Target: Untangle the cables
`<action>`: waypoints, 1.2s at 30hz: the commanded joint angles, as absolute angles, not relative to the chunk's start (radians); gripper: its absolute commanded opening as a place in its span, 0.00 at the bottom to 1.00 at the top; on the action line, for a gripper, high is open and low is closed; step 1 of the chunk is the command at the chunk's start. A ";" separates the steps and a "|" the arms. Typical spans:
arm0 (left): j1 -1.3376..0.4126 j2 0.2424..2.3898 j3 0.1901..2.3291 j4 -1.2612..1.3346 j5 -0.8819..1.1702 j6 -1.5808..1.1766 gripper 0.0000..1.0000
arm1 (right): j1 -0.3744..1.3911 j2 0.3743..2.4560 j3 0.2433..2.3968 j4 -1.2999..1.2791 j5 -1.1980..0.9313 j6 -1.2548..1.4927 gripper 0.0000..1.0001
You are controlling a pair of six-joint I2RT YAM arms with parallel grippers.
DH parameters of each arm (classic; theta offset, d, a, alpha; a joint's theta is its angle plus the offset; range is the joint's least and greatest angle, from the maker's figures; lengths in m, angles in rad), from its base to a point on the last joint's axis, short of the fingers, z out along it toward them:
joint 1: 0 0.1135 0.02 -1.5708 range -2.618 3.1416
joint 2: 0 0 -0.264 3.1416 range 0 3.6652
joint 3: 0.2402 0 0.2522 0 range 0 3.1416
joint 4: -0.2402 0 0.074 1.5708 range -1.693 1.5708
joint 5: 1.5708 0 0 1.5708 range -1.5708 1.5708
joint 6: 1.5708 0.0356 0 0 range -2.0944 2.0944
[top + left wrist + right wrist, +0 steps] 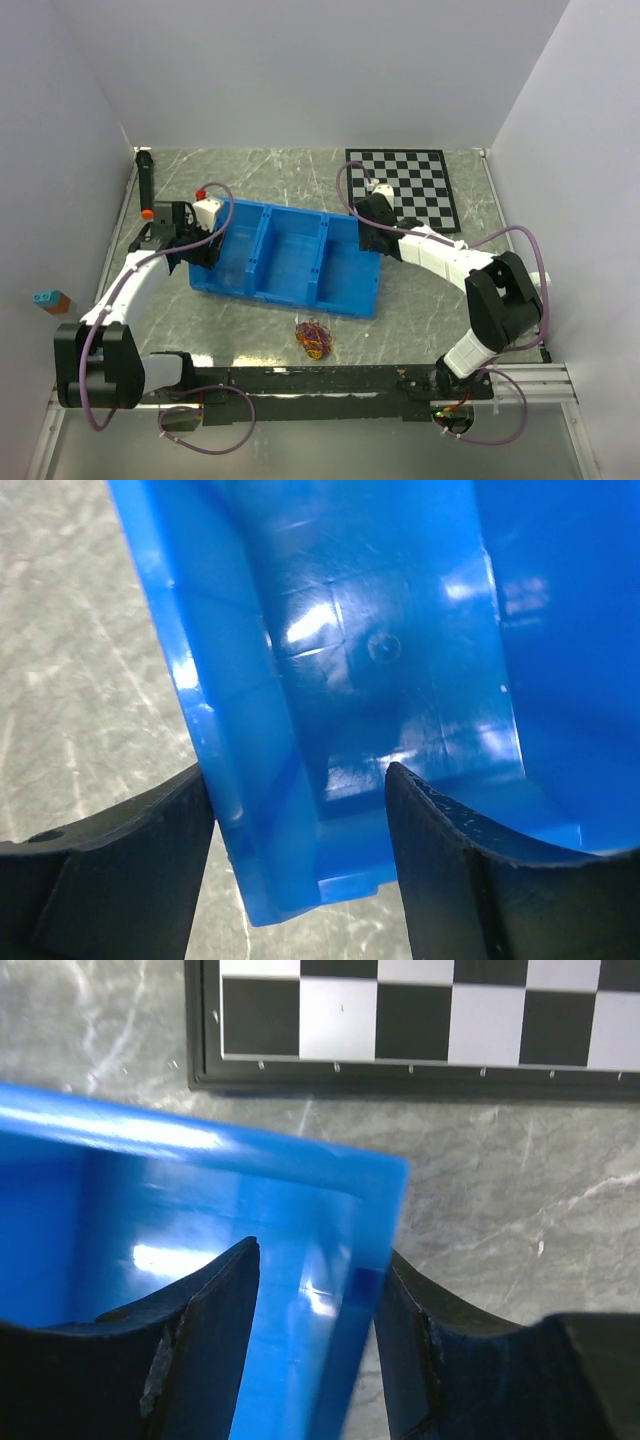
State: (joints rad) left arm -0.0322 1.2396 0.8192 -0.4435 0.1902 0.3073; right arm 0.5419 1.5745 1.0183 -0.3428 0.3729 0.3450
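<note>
The cables are a small tangle of red, yellow-orange and black wires lying on the table in front of the blue three-compartment bin; neither wrist view shows them. My left gripper straddles the bin's left end wall. It is open, one finger outside against the wall and the other inside with a gap. My right gripper straddles the bin's far right corner wall. It is open, the outer finger at the wall and the inner one apart from it.
A checkerboard lies at the back right, just beyond the bin, and shows in the right wrist view. A black stick with a red tip stands at the back left edge. White walls enclose the marbled table.
</note>
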 commanded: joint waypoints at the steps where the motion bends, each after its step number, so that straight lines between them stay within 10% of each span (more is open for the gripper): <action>1: -0.038 1.181 0.802 -0.521 0.317 0.370 0.71 | 0.535 1.601 1.097 -0.357 0.388 0.370 0.56; 18: -0.057 1.126 0.928 -0.656 0.230 0.390 0.97 | 0.586 1.386 1.055 -0.442 0.489 0.420 0.88; 36: -0.320 0.936 1.131 -1.023 0.503 0.454 0.97 | 0.979 0.916 0.572 -0.229 -0.049 0.465 0.72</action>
State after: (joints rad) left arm -0.2092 0.9619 1.1683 -0.9676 0.4145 0.4530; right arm 0.9466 0.9108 0.6075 -0.3523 0.1184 0.4721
